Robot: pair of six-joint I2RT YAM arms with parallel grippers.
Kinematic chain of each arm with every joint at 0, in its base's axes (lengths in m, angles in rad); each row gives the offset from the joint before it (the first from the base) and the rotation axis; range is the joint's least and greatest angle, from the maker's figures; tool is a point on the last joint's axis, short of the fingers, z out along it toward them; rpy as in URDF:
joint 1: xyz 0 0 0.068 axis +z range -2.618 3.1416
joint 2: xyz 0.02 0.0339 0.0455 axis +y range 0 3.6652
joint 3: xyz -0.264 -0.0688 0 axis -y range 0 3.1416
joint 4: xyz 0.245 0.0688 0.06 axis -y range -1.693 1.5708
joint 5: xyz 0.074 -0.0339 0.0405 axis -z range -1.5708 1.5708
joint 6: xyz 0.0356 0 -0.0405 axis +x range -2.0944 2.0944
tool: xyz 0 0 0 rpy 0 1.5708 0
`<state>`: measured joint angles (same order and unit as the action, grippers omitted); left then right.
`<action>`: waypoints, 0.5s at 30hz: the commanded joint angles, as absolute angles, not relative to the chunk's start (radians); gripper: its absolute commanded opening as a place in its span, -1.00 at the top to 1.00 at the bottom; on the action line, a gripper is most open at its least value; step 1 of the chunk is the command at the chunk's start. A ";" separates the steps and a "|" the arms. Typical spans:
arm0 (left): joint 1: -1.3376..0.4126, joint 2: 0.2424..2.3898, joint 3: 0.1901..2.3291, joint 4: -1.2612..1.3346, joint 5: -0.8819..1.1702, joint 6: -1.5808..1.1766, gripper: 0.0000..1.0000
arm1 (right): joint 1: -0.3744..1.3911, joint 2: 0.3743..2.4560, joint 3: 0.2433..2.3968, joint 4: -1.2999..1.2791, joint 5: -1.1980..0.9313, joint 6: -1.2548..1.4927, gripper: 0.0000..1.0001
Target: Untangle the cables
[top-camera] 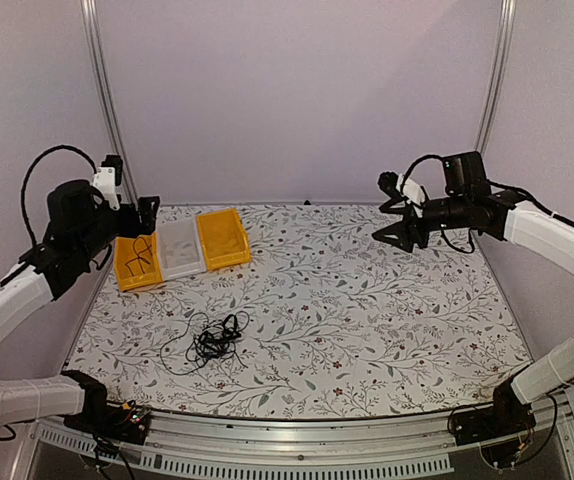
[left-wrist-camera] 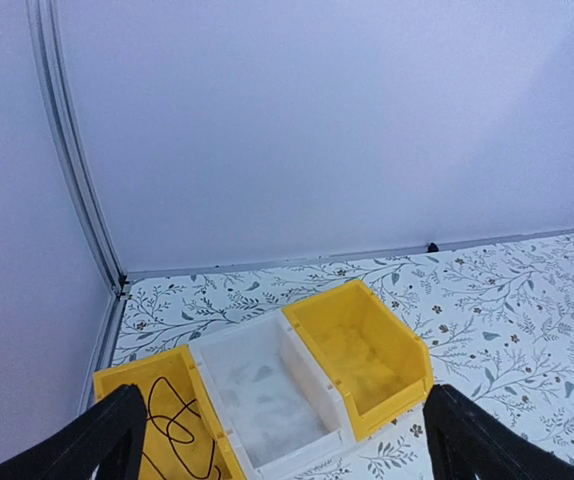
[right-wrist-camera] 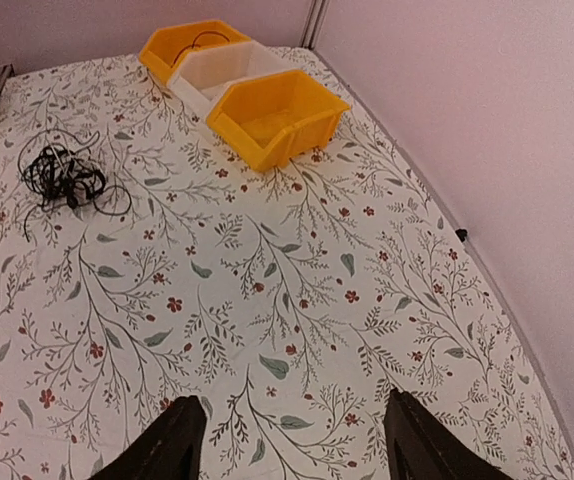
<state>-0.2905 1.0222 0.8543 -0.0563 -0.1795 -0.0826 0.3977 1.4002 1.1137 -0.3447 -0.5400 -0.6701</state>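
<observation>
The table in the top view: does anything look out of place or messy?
The cables: a loose black tangle lies on the table, while one cable sits apart in the leftmost yellow bin. Nothing looks spilled or damaged.

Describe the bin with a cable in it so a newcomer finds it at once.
At the far left corner of the floral table, three bins stand in a row. It is the yellow bin at the left end, next to the white bin. Unlike the other yellow bin, it holds a loop of thin black cable.
</observation>
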 commanded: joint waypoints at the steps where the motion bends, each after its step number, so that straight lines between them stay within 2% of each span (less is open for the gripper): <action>1: -0.278 0.921 0.665 0.099 -0.137 -0.076 -0.99 | 0.438 1.470 1.318 -0.450 -0.692 -0.661 -0.83; 2: -0.277 0.901 0.642 0.101 -0.139 -0.086 -0.99 | 0.450 1.489 1.361 -0.454 -0.712 -0.645 -0.96; 4: -0.278 0.875 0.607 0.103 -0.106 -0.103 -0.99 | 0.488 1.544 1.419 -0.489 -0.726 -0.648 -0.98; 8: -0.285 0.903 0.593 0.064 -0.125 -0.205 -0.99 | 0.626 1.659 1.496 -0.475 -0.578 -0.669 -0.96; 9: -0.285 0.927 0.605 0.044 -0.110 -0.215 -0.99 | 0.655 1.685 1.516 -0.466 -0.551 -0.664 -0.88; 11: -0.296 0.969 0.662 0.009 0.063 -0.125 -0.99 | 0.700 1.760 1.555 -0.446 -0.540 -0.615 -0.67; 13: -0.302 0.979 0.689 -0.026 0.167 -0.164 -0.95 | 0.739 1.828 1.592 -0.431 -0.554 -0.567 -0.41; 14: -0.304 0.983 0.671 0.019 0.206 -0.209 -0.61 | 0.759 1.877 1.612 -0.430 -0.558 -0.547 -0.28; 15: -0.305 0.998 0.657 0.044 0.220 -0.255 -0.38 | 0.784 1.919 1.637 -0.436 -0.556 -0.519 -0.20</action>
